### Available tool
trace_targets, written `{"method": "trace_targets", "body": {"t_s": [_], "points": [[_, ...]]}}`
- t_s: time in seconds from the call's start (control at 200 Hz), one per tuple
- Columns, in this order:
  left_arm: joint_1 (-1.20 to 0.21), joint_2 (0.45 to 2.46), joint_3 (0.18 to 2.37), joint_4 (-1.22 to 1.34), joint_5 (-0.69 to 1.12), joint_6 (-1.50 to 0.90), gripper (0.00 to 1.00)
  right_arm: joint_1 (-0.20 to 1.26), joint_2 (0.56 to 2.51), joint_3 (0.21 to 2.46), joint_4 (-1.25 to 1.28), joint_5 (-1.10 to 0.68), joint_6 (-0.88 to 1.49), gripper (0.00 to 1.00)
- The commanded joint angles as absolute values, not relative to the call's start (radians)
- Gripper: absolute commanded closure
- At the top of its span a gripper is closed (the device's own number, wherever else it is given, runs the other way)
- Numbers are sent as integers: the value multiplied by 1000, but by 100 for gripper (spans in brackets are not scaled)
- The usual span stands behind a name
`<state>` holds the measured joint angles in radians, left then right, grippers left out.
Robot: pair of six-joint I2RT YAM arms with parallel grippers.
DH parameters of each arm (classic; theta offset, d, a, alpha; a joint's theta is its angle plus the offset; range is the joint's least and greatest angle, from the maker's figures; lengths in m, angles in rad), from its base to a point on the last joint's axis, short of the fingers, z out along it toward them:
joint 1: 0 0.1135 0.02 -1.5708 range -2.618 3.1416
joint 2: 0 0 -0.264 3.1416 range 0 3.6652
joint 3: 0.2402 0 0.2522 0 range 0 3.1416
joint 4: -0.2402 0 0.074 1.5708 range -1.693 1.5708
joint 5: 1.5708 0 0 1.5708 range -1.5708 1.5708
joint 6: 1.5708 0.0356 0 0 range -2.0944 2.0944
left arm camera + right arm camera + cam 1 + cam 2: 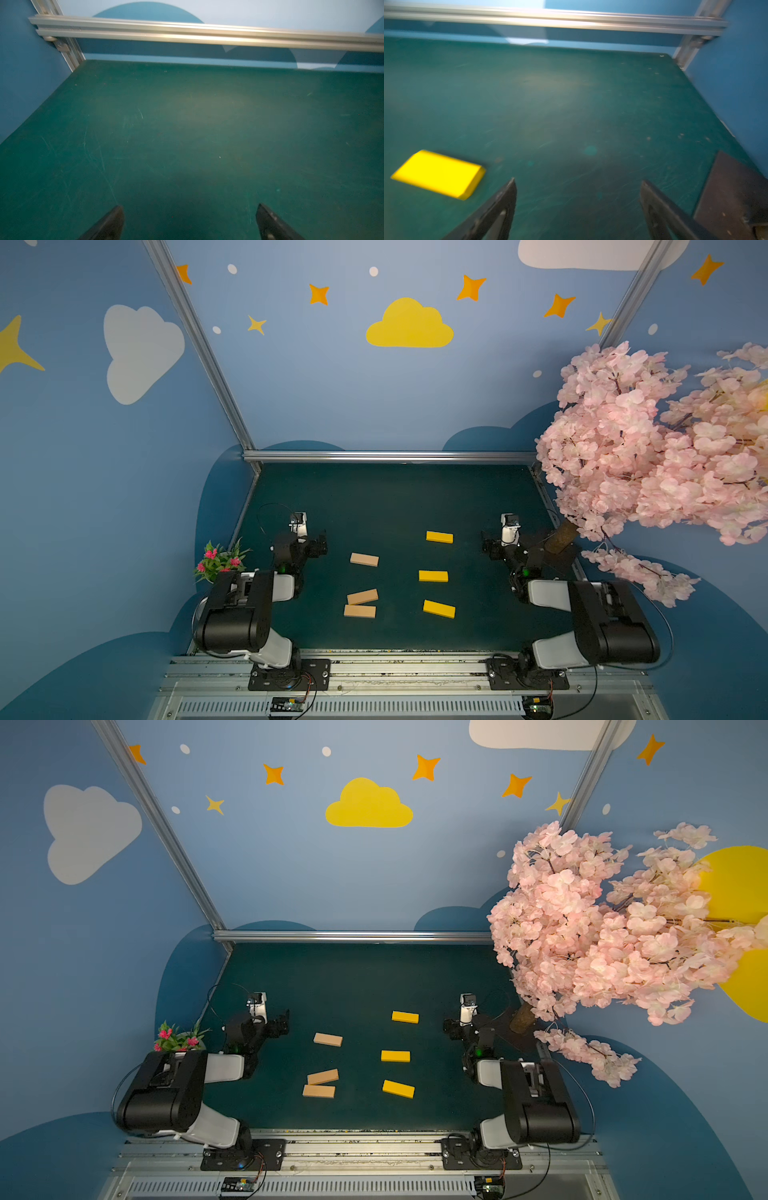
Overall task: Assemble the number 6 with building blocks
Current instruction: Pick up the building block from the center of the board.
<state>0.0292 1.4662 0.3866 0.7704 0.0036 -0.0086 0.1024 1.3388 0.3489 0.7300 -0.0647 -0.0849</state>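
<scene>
Six building blocks lie loose and flat on the green table. In both top views three tan blocks sit on the left: one farther back, and two close together nearer the front. Three yellow blocks form a spaced column on the right. No number 6 shows. My left gripper hovers open, left of the tan blocks, over bare table. My right gripper is open and empty, with the far yellow block beside it.
A pink blossom tree overhangs the back right corner; its trunk and dark base plate stand just to the right of the right gripper. A small flowering plant sits by the left arm. An aluminium rail bounds the table's back.
</scene>
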Motion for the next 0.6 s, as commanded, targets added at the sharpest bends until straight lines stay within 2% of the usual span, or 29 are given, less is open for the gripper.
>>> {"method": "trace_targets", "body": {"t_s": [0.0, 0.05, 0.14, 0.26, 0.41, 0.511, 0.596], "points": [[-29, 1277, 455, 568, -1, 40, 0, 136, 1146, 486, 328, -325, -214, 5], [-54, 1205, 464, 507, 7, 30, 0, 149, 1124, 545, 193, -449, -334, 5], [-82, 1124, 523, 316, 58, -45, 1, 159, 1144, 649, 18, -577, -416, 5], [-144, 1105, 603, 120, 142, -82, 1, 193, 1270, 832, -250, -720, -552, 9], [-201, 1143, 703, -50, 207, -80, 0, 241, 1484, 1049, -534, -737, -716, 10], [-218, 1177, 752, -119, 241, -68, 0, 266, 1630, 1188, -722, -656, -851, 12], [-224, 1198, 783, -164, 282, -73, 0, 279, 1713, 1266, -770, -567, -879, 15]]}}
